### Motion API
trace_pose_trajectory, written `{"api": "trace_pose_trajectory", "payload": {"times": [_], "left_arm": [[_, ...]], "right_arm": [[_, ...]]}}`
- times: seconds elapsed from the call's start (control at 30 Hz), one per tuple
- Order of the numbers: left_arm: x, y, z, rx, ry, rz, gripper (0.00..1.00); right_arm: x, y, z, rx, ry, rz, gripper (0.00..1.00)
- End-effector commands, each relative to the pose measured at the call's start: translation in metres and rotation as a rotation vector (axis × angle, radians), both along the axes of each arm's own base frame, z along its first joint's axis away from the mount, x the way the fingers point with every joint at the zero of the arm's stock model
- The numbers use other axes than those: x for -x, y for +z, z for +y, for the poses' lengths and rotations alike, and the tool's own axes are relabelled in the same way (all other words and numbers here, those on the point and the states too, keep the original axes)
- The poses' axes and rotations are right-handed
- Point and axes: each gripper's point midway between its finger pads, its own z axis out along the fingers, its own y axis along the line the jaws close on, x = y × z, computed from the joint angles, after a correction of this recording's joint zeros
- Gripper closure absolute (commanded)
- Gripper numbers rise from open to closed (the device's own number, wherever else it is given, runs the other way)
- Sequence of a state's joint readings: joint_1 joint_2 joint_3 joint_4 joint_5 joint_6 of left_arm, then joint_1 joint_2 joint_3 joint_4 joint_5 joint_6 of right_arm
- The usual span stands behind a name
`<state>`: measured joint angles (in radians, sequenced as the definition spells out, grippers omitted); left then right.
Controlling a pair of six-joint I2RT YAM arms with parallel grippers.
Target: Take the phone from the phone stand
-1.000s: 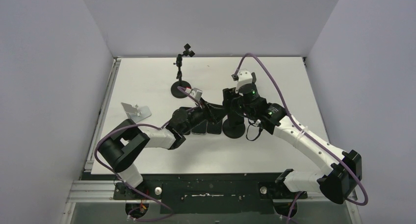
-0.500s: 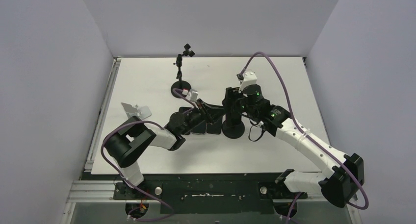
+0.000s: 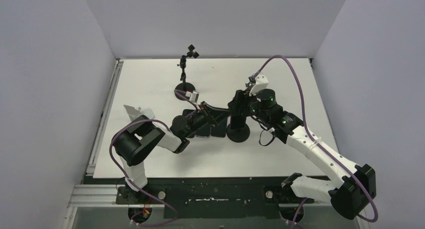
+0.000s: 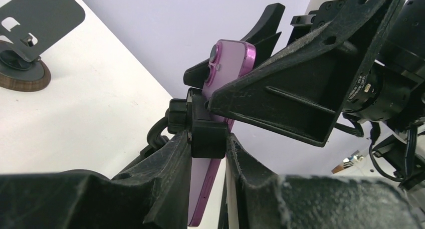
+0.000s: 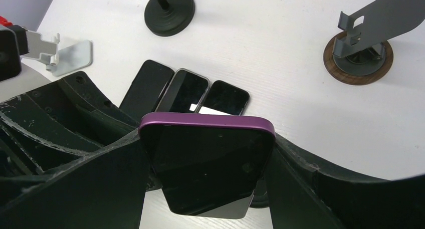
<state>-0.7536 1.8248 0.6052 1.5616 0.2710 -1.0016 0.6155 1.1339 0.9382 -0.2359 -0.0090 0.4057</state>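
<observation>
The purple phone (image 5: 208, 159) stands upright in the clamp of a black phone stand (image 3: 238, 133) mid-table. My right gripper (image 5: 208, 191) is shut on the phone, one finger on each long edge. In the left wrist view the phone (image 4: 228, 63) shows its purple back and camera above the stand's black clamp block (image 4: 208, 134). My left gripper (image 4: 208, 141) is shut on that block from below. In the top view the left gripper (image 3: 220, 113) and the right gripper (image 3: 239, 102) meet over the stand; the phone's lower part shows below them.
Three dark phones (image 5: 183, 91) lie side by side on the white table left of the stand. A black round-base stand (image 5: 169, 9) is at the back, a white folding stand (image 5: 70, 53) at the left, and a grey metal stand on a wooden base (image 5: 358, 56) at the right.
The right arm's wrist has swung to the right and its elbow has shifted, the gripper staying at the stand. The left arm's elbow has moved a little right; its gripper stays on the clamp.
</observation>
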Motion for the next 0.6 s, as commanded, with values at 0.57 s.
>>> {"api": "trace_pose_trajectory", "payload": {"times": [0.57], "left_arm": [[0.0,0.042,0.008,0.179,-0.046,-0.056,1.0]], "right_arm": [[0.039,0.054,0.036,-0.32,0.296,-0.109,1.0]]}}
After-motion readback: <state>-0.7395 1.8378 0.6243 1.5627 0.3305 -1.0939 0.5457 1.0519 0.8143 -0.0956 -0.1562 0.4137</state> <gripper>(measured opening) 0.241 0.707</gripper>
